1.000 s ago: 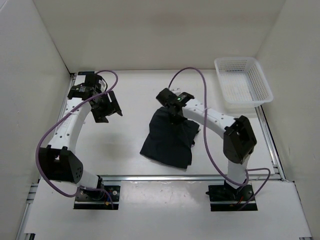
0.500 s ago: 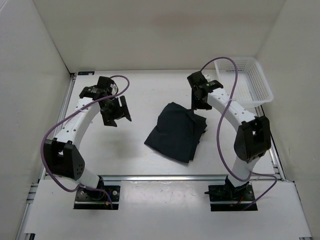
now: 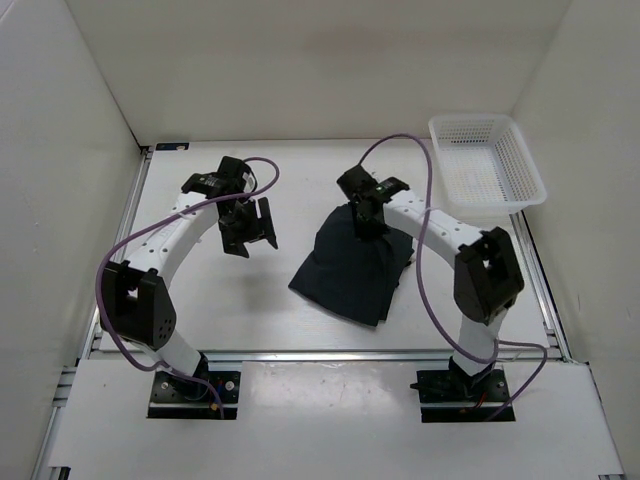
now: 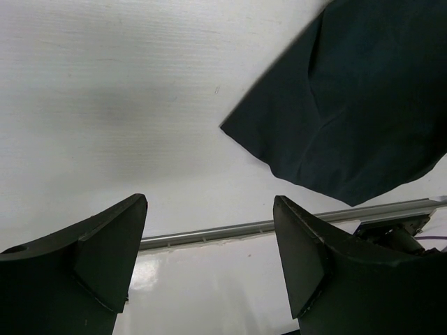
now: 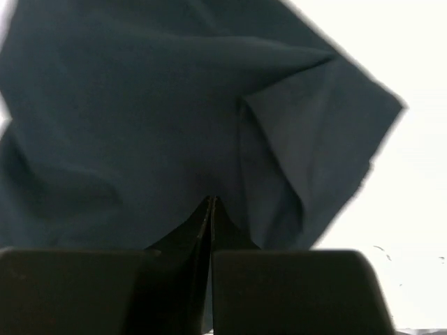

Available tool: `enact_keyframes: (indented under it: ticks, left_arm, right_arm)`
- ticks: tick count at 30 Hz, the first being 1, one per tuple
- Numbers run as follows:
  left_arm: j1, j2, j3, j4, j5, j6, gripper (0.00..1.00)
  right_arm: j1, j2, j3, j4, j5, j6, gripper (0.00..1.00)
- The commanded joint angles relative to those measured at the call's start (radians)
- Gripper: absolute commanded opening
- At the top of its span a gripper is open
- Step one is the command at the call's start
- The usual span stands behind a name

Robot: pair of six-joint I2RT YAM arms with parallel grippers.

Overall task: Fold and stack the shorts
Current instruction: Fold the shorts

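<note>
The soft, dark navy shorts (image 3: 350,270) lay in a rumpled trapezoid. Over their far edge the right gripper (image 3: 368,226) was pressed closed. Left of them, across smooth white table (image 3: 230,295), the left gripper (image 3: 250,238) gaped.

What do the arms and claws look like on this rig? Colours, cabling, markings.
The left arm and right arm match: white curved links, black joint housings, black wrists. A purple cable loops loosely along each. The left claw and right claw are black, each with two broad wedge-shaped fingers; no markings visible.
</note>
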Motion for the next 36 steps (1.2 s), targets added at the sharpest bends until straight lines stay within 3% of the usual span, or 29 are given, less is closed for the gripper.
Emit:
enact_keyframes:
  ticks: [1, 6, 11, 20, 22, 26, 27, 30, 33, 36]
  left_arm:
    - [-0.001, -0.022, 0.029, 0.015, 0.007, -0.004, 0.84]
    - [-0.001, -0.022, 0.029, 0.015, -0.002, -0.004, 0.84]
    - [-0.001, -0.022, 0.029, 0.015, -0.002, -0.004, 0.84]
    - [-0.055, 0.026, 0.038, 0.033, -0.011, -0.004, 0.84]
    - [-0.079, 0.058, 0.038, 0.043, -0.011, 0.016, 0.88]
    - [-0.128, 0.151, 0.038, 0.066, -0.011, 0.042, 0.97]
    - [-0.138, 0.179, 0.038, 0.081, -0.011, 0.056, 0.97]
    - [-0.173, 0.285, 0.038, 0.113, -0.002, 0.065, 0.96]
    - [-0.211, 0.328, 0.012, 0.153, 0.019, 0.065, 0.90]
    - [-0.236, 0.351, -0.016, 0.179, 0.042, 0.056, 0.77]
  right_arm:
    - [0.000, 0.071, 0.014, 0.013, -0.022, -0.020, 0.00]
    - [-0.032, 0.107, -0.027, -0.021, 0.067, 0.018, 0.00]
    - [-0.154, -0.010, -0.173, -0.018, 0.086, 0.041, 0.00]
    - [-0.207, -0.177, -0.259, 0.040, -0.031, 0.052, 0.00]
    - [-0.207, -0.229, -0.268, 0.031, -0.043, 0.064, 0.00]
    - [-0.265, -0.304, -0.331, 0.040, -0.147, 0.083, 0.23]
    - [-0.280, -0.313, -0.371, 0.060, -0.189, 0.083, 0.46]
    - [-0.337, -0.336, -0.458, 0.124, -0.357, 0.083, 0.86]
    - [-0.363, -0.337, -0.529, 0.201, -0.465, 0.092, 0.96]
    - [-0.363, -0.292, -0.564, 0.289, -0.571, 0.101, 0.96]
